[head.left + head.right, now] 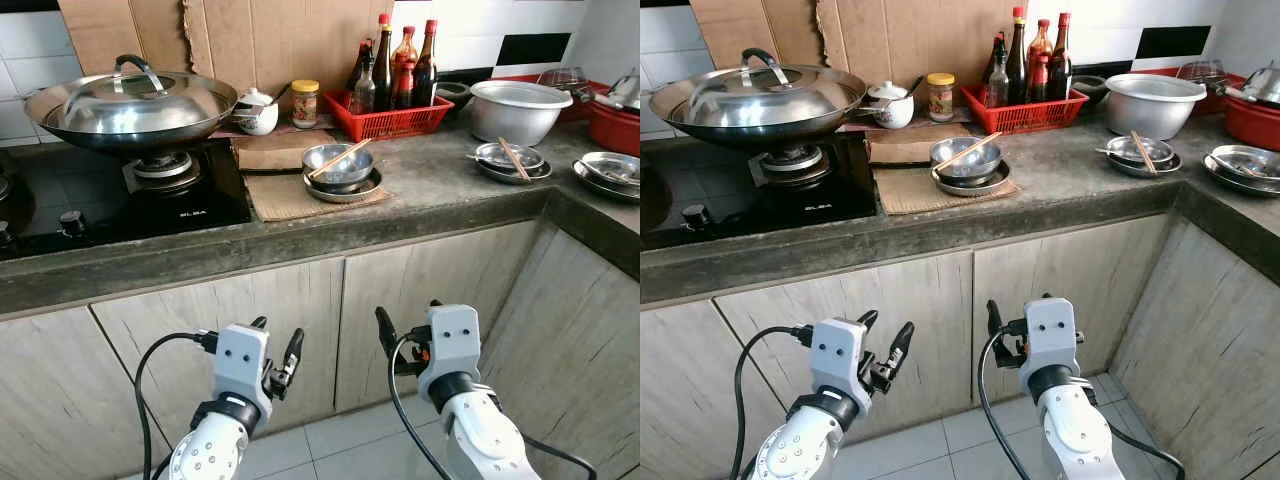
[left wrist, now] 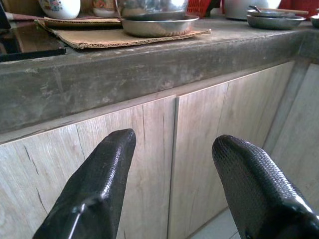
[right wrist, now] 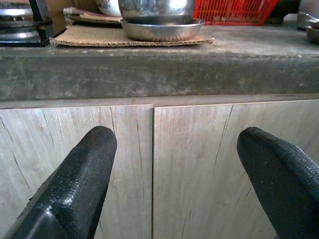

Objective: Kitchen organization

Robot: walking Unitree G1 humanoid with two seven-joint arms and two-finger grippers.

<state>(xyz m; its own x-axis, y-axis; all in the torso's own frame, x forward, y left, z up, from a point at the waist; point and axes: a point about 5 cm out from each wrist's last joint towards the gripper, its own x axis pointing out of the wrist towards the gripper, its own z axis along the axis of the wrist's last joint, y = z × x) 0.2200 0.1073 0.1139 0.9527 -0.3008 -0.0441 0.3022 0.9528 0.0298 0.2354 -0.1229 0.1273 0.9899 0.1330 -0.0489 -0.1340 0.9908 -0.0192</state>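
1. My left gripper [image 1: 278, 350] and right gripper [image 1: 408, 328] hang released, near the wooden cabinet doors [image 3: 149, 164].
2. Head views add the far lidded wok [image 1: 130, 105]; steel bowl [image 1: 338, 163] with chopsticks [image 1: 340, 158] sits mid-desk [image 1: 440, 195] on cardboard [image 1: 290, 198].

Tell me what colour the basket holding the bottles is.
Red. The basket shows best in the left eye view, at the back of the counter.

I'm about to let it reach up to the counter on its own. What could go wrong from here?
The wooden chopsticks lie loose across the steel bowl stacked on a steel plate; a nudge could roll them off. The tall glass bottles in the red basket could topple.
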